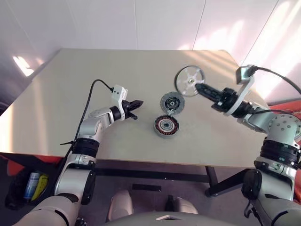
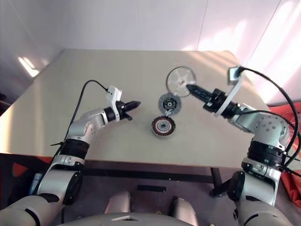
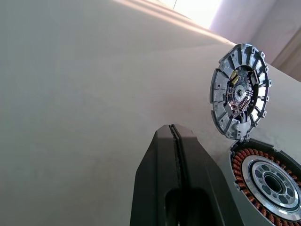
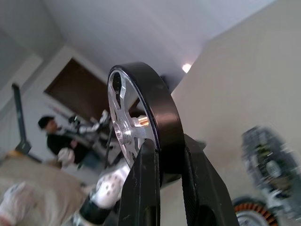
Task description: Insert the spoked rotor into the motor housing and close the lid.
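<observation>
right gripper [image 1: 198, 87] clamped on the rim of the spoked rotor [image 1: 189, 81], lifted above the table [image 1: 70, 94]. left gripper [image 1: 137, 103] shut, empty, near the copper-wound housing [image 1: 166, 125]. lid [image 1: 172, 102] propped upright just behind the housing, touching it.

best turned flat, hub centred over the housing bore, lowered straight, clear of the lid. rotor's far face hidden; lid blurred in the right wrist view.

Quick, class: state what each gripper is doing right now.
Left gripper: shut, holding nothing, above the table.
Right gripper: shut on the rim of the spoked rotor, held up off the table.
</observation>
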`<state>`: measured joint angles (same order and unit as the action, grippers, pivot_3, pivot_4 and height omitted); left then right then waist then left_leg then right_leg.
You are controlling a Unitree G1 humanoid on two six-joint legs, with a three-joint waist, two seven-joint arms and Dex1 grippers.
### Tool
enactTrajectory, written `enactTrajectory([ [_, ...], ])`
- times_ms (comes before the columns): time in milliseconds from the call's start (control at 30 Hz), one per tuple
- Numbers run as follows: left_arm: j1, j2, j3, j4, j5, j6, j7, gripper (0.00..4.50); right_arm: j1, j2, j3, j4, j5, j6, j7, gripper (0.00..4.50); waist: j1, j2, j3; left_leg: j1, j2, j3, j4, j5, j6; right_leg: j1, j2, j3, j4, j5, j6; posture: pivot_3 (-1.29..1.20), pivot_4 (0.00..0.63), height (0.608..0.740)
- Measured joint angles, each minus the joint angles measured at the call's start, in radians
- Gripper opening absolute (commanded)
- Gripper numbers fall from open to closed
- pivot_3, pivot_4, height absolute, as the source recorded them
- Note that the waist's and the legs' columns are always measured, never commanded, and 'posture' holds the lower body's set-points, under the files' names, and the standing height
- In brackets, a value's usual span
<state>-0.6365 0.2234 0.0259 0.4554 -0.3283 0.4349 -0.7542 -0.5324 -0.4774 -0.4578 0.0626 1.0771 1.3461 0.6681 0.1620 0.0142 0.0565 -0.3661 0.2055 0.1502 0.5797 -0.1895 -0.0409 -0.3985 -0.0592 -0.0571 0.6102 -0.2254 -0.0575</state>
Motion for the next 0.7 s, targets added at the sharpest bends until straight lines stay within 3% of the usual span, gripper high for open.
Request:
enactTrajectory([
  [167, 0.001, 0.002, 0.000, 0.000, 0.000, -0.001, 0.002, 0.00, 0.073, -0.024, 0.164, -0.037, -0.035, 0.030, 0.039, 0.31, 0.010, 0.000, 0.000, 0.000, 0.000, 0.000, 0.000, 0.000, -0.001, 0.000, 0.000, 0.000, 0.000, 0.000, 0.001, 0.00, 0.000, 0.740],
  [267, 0.003, 0.002, 0.000, 0.000, 0.001, -0.002, 0.009, 0.00, 0.042, 0.003, 0.226, 0.044, -0.119, 0.012, -0.022, 0.31, 0.006, 0.000, 0.000, 0.000, 0.000, 0.000, -0.001, 0.001, -0.003, -0.001, 0.000, 0.000, 0.001, 0.000, 0.001, 0.00, 0.000, 0.740],
  [500, 0.006, 0.007, 0.001, -0.001, 0.002, -0.002, 0.021, 0.00, -0.014, 0.030, 0.261, 0.173, -0.254, -0.016, -0.115, 0.31, 0.002, 0.000, 0.000, -0.002, -0.001, -0.001, -0.001, 0.002, -0.004, -0.002, 0.000, 0.000, 0.000, 0.001, 0.001, 0.00, 0.000, 0.740],
  [700, 0.017, 0.007, 0.002, -0.002, 0.002, -0.003, 0.023, 0.00, -0.031, 0.028, 0.276, 0.200, -0.295, -0.018, -0.107, 0.31, -0.004, 0.000, 0.000, -0.001, 0.000, -0.001, -0.002, 0.002, -0.004, -0.002, 0.000, 0.000, 0.000, 0.001, 0.001, 0.00, 0.000, 0.740],
])
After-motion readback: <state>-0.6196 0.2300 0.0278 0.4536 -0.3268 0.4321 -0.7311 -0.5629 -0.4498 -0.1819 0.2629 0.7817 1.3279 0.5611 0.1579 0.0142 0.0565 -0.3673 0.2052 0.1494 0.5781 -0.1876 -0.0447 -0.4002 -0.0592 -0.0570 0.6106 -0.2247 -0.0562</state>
